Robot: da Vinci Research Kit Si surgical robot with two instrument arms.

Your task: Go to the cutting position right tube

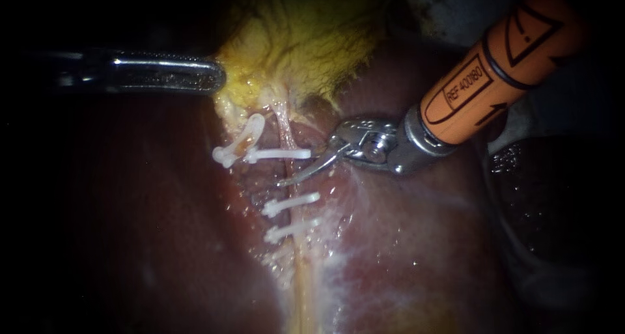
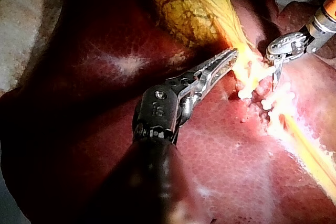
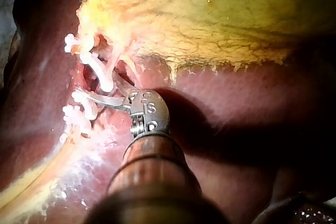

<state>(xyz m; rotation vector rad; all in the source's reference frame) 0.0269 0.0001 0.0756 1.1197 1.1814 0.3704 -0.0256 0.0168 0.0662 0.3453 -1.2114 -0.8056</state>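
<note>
In the endoscope view the right instrument [image 1: 303, 170] came in from the upper right on an orange shaft and ended in two thin curved blades, which stood slightly spread with a narrow gap between them and nothing gripped. The lower blade's tip reached the right tube [image 1: 284, 129], a pale strand running down from the gallbladder [image 1: 306, 41] over the liver [image 1: 423, 243]. The tip met the tube in the stretch between the upper clip [image 1: 280, 155] and the two lower clips [image 1: 291, 204]. Whether the tube lay fully between the blades could not be told. Just beside the upper clip, a slanted clip [image 1: 244, 135] sat on a second strand to the left. The left instrument [image 1: 218, 75] came in from the left, its jaws pressed together on the yellow edge of the gallbladder, which was drawn to a point towards it. The left wrist view showed those toothed jaws closed, their tips in the yellow tissue
</note>
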